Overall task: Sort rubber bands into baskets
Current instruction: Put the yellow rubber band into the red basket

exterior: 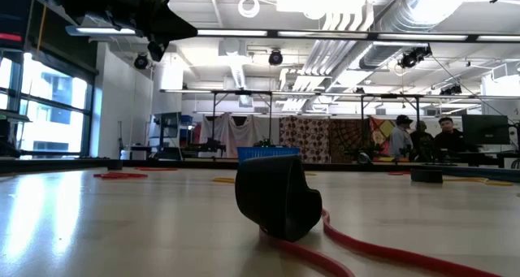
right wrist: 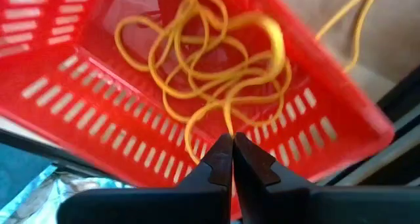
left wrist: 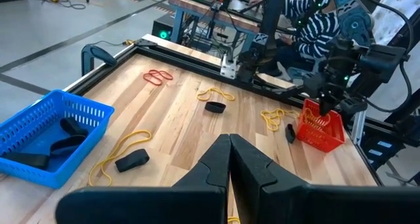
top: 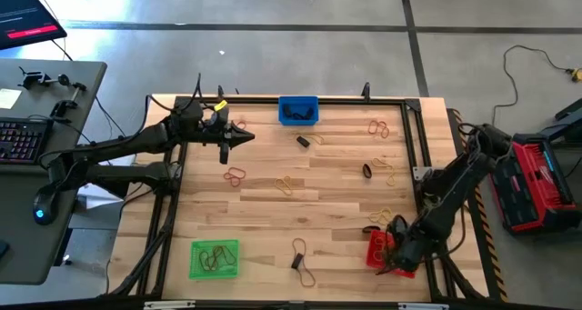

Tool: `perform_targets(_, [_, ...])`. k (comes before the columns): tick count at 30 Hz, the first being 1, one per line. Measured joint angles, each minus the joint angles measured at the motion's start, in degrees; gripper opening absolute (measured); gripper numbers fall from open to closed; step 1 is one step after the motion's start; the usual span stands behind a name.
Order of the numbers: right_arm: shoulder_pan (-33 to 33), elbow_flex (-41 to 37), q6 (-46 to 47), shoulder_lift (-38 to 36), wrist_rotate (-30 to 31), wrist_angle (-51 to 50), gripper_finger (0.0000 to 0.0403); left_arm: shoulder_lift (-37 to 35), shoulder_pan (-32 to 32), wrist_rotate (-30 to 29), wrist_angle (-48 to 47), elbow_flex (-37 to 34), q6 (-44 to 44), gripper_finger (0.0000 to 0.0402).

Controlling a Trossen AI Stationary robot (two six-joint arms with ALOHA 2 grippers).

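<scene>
Right end effector (right wrist: pixel 232 140) hangs over the red basket (top: pixel 377 251) at the counter's (top: pixel 273 210) near right edge, fingers pressed together, pinching a yellow band (right wrist: pixel 226 115) that trails down into the tangle inside. Left end effector (top: pixel 244 135), also pressed together, points across the counter toward the right side, the blue basket (top: pixel 298 110) at the far edge. Green basket (top: pixel 215 259) sits near-left. No readable writing.
</scene>
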Motion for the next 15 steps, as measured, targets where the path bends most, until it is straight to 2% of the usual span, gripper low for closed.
perform_targets(3, [1.25, 0.00, 2.75, 0.00, 0.78, 0.37, 0.0000, 0.00, 0.00, 0.00, -0.02, 0.00, 0.04, 0.0000])
perform_targets(9, [1.51, 0.00, 3.74, 0.00, 7.99, 0.56, 0.0000, 0.00, 0.00, -0.01, -0.02, 0.00, 0.08, 0.0000])
perform_targets(15, [1.50, 0.00, 1.83, 1.12, 8.49, -0.61, 0.0000, 0.00, 0.00, -0.02, -0.83, -0.01, 0.10, 0.0000])
